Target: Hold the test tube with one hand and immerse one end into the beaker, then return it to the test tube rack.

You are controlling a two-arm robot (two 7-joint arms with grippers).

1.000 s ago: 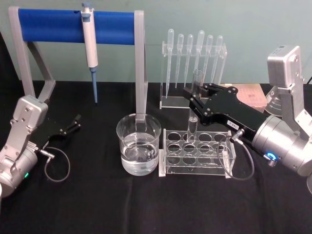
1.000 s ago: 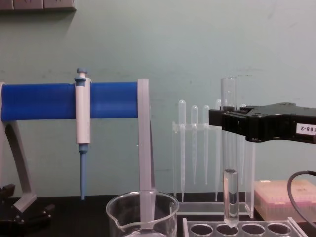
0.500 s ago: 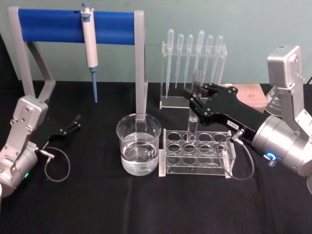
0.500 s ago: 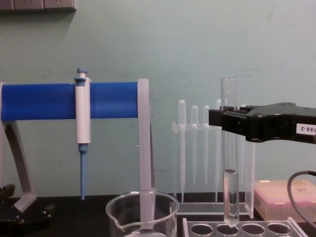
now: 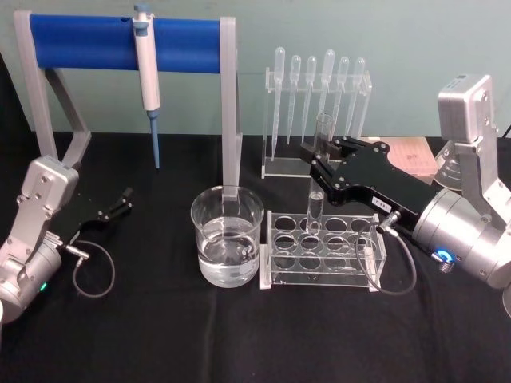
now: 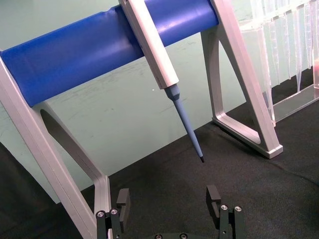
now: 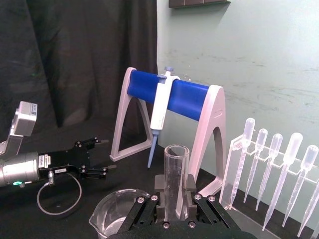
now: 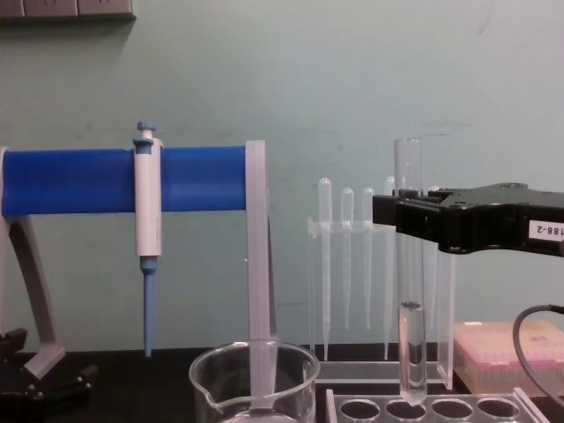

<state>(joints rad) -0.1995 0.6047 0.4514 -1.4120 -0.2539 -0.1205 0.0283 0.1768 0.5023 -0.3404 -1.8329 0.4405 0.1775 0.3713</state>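
**Chest view: tube (image 8: 411, 352) held low, glass at risk**

The right gripper (image 8: 407, 214) pinched the tube near its top and held it upright, its round end at the mouth of a back-row hole in the rack (image 5: 319, 279). The beaker (image 5: 239, 209), part-filled, stood just beside the rack. The left gripper (image 6: 168, 196) hung parked above the table at the left, fingers spread. A sideways move with the tip this low would likely knock glass against the hole's edge. A low carry could strike the beaker's rim and tip it.
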